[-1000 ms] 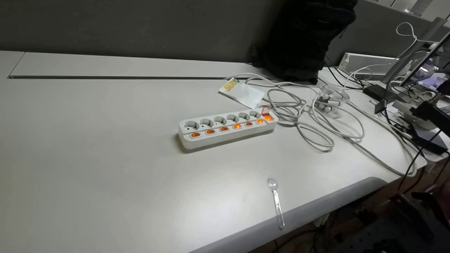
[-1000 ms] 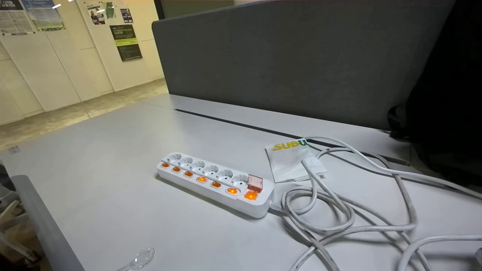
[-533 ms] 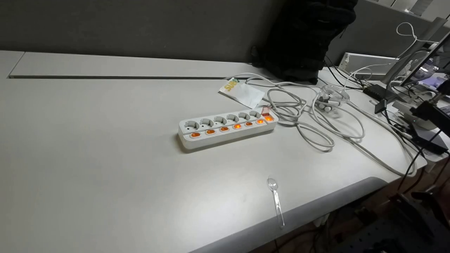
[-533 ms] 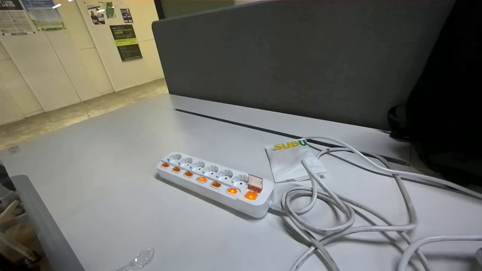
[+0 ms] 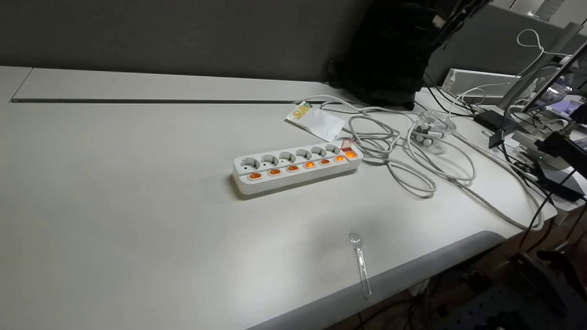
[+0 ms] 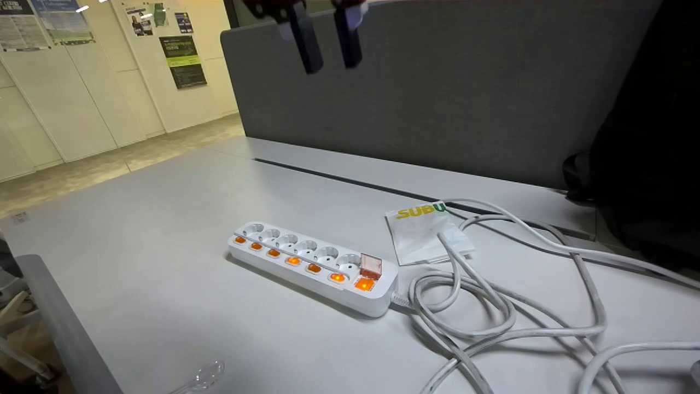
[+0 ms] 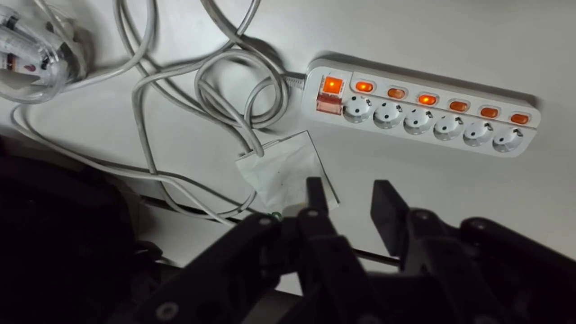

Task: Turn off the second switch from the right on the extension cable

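The end effector [image 6: 333, 67] hangs spread; white paper [image 6: 416, 236] (yellow "SUB" legible) lies near the extension cable [image 6: 309, 276].

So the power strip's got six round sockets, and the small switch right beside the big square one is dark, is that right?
Not quite: the small switch right beside the big square switch is lit, glowing orange in the wrist view. The power strip does have six round sockets.
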`<state>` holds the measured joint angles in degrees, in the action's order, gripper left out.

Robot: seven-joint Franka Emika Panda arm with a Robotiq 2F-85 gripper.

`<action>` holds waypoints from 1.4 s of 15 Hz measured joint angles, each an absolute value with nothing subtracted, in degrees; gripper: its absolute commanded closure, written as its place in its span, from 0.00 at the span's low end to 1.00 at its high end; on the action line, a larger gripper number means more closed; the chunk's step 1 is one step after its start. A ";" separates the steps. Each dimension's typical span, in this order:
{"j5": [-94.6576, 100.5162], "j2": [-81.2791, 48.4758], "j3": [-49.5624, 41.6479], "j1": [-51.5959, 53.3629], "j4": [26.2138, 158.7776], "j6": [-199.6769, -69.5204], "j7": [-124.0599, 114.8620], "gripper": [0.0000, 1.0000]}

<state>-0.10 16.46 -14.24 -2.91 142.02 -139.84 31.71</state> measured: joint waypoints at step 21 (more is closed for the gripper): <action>-6.63 -4.53 -6.18 -3.20 141.04 -144.35 25.58 1.00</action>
<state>-6.63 -4.53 -6.18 -3.20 141.04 -144.35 25.58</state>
